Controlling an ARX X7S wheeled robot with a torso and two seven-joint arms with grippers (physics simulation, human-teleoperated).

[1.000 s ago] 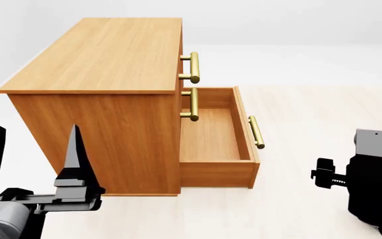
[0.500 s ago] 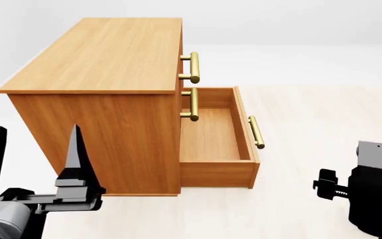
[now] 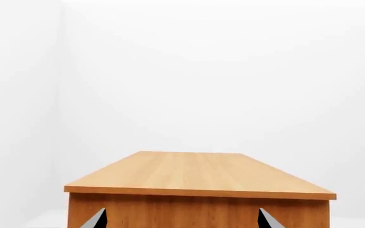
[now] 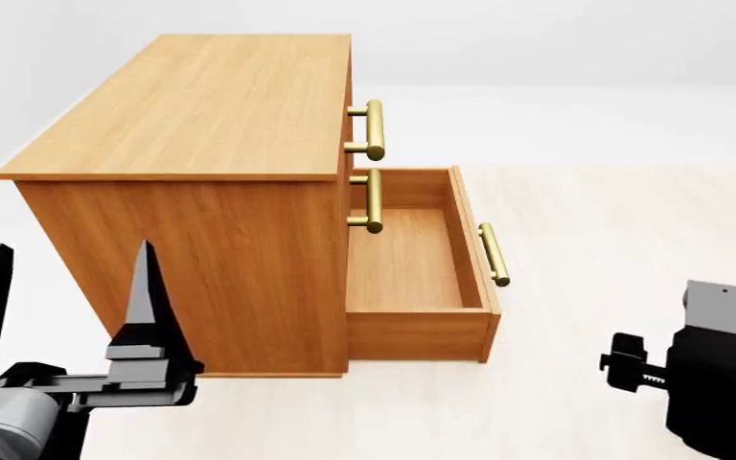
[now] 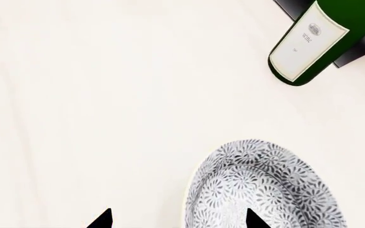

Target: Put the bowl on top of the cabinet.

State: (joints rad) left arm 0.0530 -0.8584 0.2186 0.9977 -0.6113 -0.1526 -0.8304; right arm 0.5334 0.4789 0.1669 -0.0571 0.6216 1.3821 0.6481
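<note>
The cabinet (image 4: 215, 172) is standing on a pale floor (image 4: 598, 220), and its flat top is showing bare wood in the head view. The lower drawer (image 4: 413, 259) is standing pulled out toward the right side, and two brass handles (image 4: 371, 129) are showing above it on the front.

The left end effector (image 4: 68, 307) is hovering near the side panel of the cabinet, at the lower left of the head view. Its two dark pointed fingers (image 4: 149, 287) are standing wide apart and are holding nothing. In the left wrist view only the fingertips (image 3: 97, 219) are showing, and they are pointing toward the cabinet's upper edge.

The right end effector (image 5: 176, 221) is pointing down at the floor, well apart from the cabinet. Its tips are spread wide in the right wrist view and are gripping nothing. The bowl (image 5: 265, 187) is lying on the floor with its speckled inside facing the camera. One tip is appearing over the bowl's edge, but I cannot tell if it is touching. A green wine bottle (image 5: 322, 40) is standing near the bowl, on the floor beside a dark object (image 5: 353, 52).
</note>
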